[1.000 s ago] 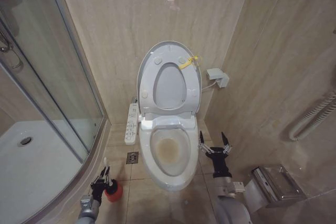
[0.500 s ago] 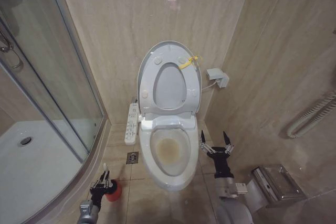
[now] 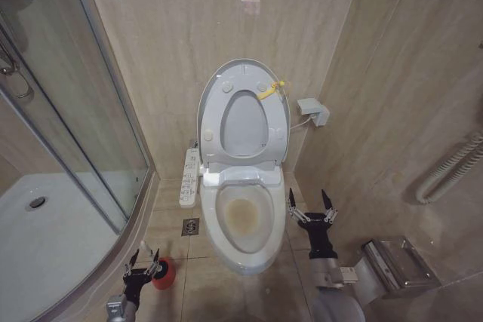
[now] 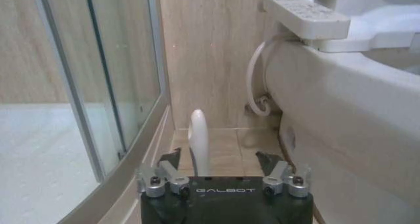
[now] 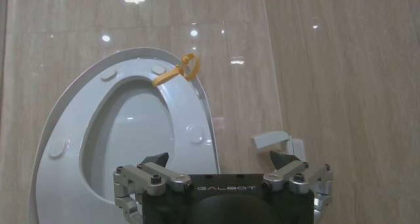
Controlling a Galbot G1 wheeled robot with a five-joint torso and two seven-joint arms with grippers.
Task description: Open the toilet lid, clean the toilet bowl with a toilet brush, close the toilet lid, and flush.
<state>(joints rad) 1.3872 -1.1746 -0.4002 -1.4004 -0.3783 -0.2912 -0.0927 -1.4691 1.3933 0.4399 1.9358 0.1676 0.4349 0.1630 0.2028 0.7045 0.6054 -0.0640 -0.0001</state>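
Observation:
The toilet lid (image 3: 243,122) stands raised against the back wall, a yellow tag (image 3: 270,90) at its top edge, and the seat ring (image 3: 213,115) is raised against it. Below lies the uncovered toilet bowl (image 3: 243,216), stained brown inside, with a white button panel (image 3: 189,177) on its left. The toilet brush stands in a red holder (image 3: 162,274) on the floor. Its pale handle (image 4: 198,143) rises between the fingers of my open left gripper (image 3: 142,263), and its head is hidden. My right gripper (image 3: 309,206) hangs open and holding nothing beside the bowl's right rim, facing the lid (image 5: 131,130).
A glass shower enclosure (image 3: 75,111) with a white tray (image 3: 45,224) takes the left side. A floor drain (image 3: 190,226) lies left of the bowl. On the right wall are a small white box (image 3: 313,111), a ribbed hose (image 3: 453,167) and a metal paper holder (image 3: 396,262).
My left gripper has shifted slightly beside the red holder and its fingers have spread wider apart. The right gripper has shifted slightly to the right.

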